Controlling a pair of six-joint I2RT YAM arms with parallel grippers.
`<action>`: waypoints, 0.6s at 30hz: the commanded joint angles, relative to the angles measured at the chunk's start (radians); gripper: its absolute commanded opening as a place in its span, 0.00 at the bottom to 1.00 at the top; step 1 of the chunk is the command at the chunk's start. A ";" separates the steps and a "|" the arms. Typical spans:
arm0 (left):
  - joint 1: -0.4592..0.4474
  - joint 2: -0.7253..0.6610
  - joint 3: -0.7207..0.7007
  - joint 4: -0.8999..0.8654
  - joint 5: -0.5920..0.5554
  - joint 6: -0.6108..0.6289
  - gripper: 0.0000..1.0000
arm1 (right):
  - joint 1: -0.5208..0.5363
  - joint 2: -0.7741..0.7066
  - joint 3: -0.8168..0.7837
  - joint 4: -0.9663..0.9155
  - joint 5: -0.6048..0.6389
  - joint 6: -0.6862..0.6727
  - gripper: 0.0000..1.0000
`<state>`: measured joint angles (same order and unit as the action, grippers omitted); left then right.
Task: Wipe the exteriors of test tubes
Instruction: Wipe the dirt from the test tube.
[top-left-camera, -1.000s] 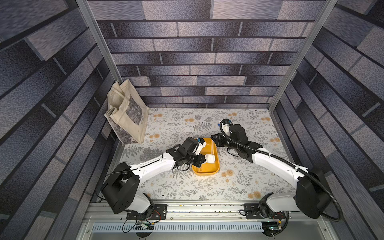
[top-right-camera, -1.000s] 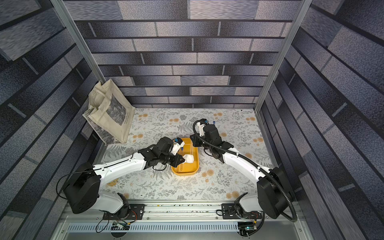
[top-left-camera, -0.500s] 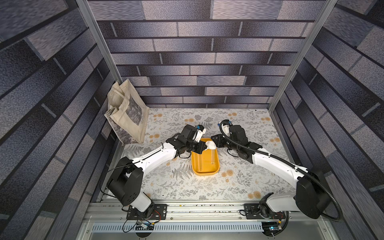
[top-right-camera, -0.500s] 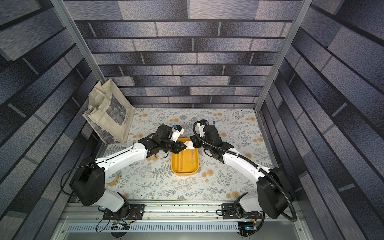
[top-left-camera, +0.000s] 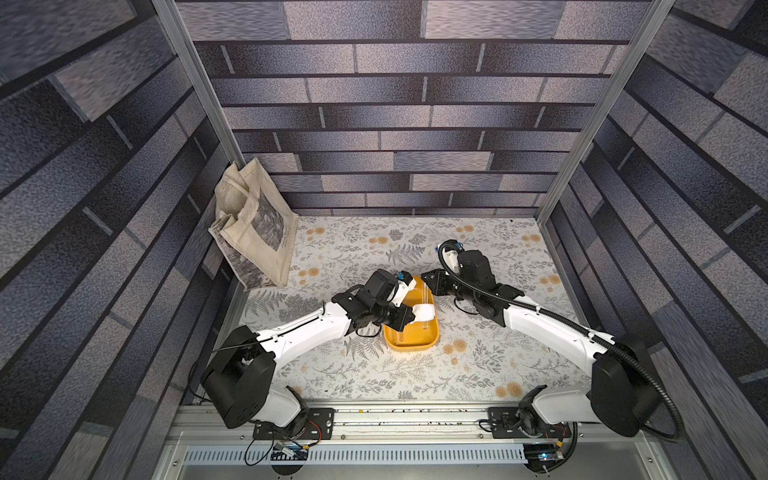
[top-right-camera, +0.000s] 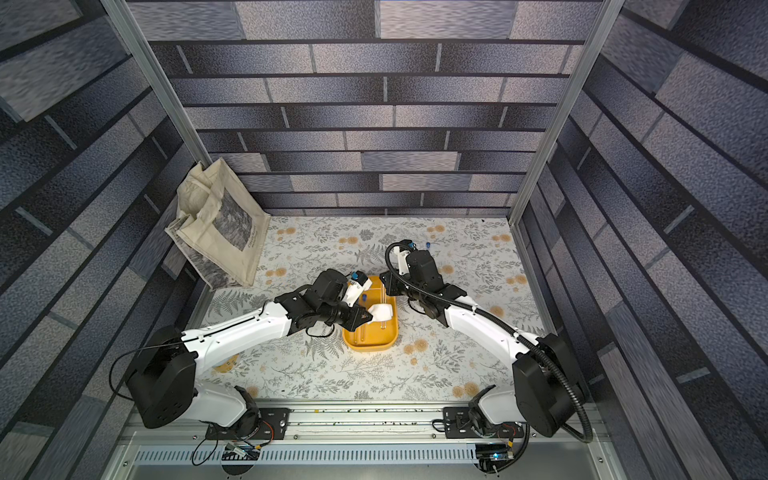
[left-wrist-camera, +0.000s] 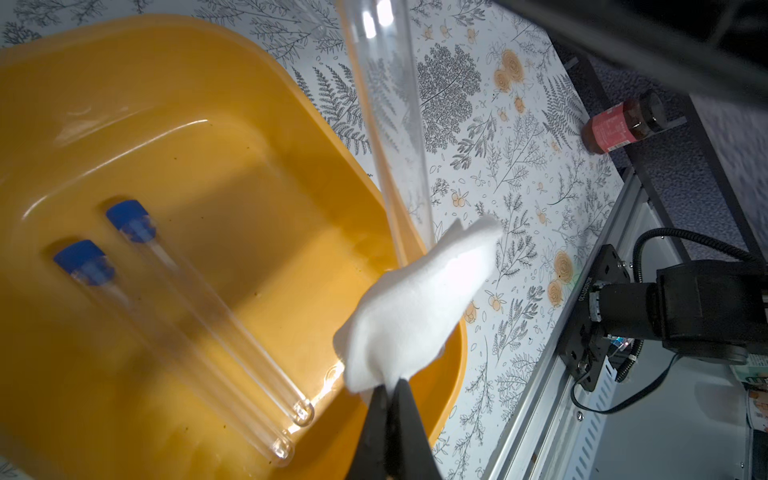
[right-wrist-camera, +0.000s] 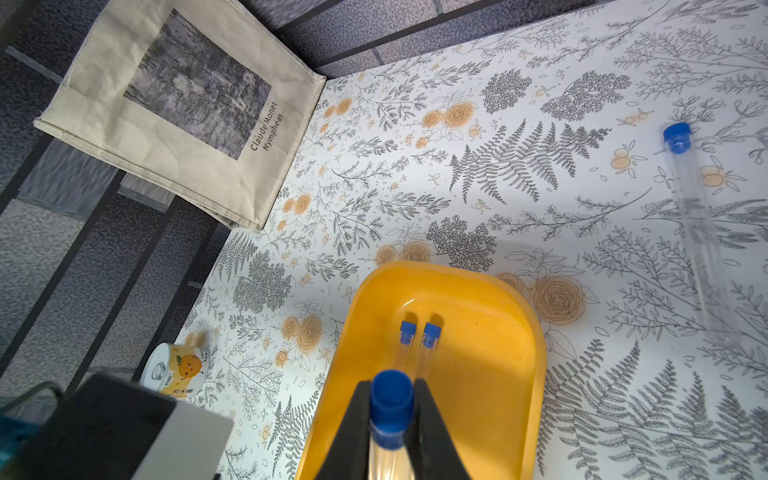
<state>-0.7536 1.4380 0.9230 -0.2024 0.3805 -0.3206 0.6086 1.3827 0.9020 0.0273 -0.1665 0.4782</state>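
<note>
A: Which step?
B: Wiping. The right hand (right-wrist-camera: 391, 386) grips the held test tube (left-wrist-camera: 388, 124) at its blue-capped end. The left hand (left-wrist-camera: 392, 386) is pinched tight on the cloth (left-wrist-camera: 419, 303), which seems to touch the glass just ahead of its tips.
A: Next move?
B: Probably drawing the cloth along the tube with light pressure while the right hand braces it.
A: Containers?
B: The yellow tray (left-wrist-camera: 208, 83) under both hands has two test tubes (left-wrist-camera: 199, 316) side by side. One loose test tube (right-wrist-camera: 694, 216) lies on the worktop (right-wrist-camera: 498, 199), well apart from the right hand.
</note>
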 joint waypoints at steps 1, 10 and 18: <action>-0.014 -0.038 -0.028 -0.013 -0.047 -0.037 0.01 | 0.000 0.010 0.020 -0.001 -0.034 -0.003 0.18; -0.015 -0.033 -0.011 -0.035 -0.083 -0.046 0.01 | -0.001 0.019 0.049 -0.009 -0.058 0.015 0.18; 0.036 0.066 0.107 -0.064 -0.059 -0.001 0.01 | -0.001 0.029 0.029 0.015 -0.058 0.033 0.18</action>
<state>-0.7368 1.4761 0.9707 -0.2333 0.3172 -0.3531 0.6086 1.3991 0.9264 0.0250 -0.2115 0.4934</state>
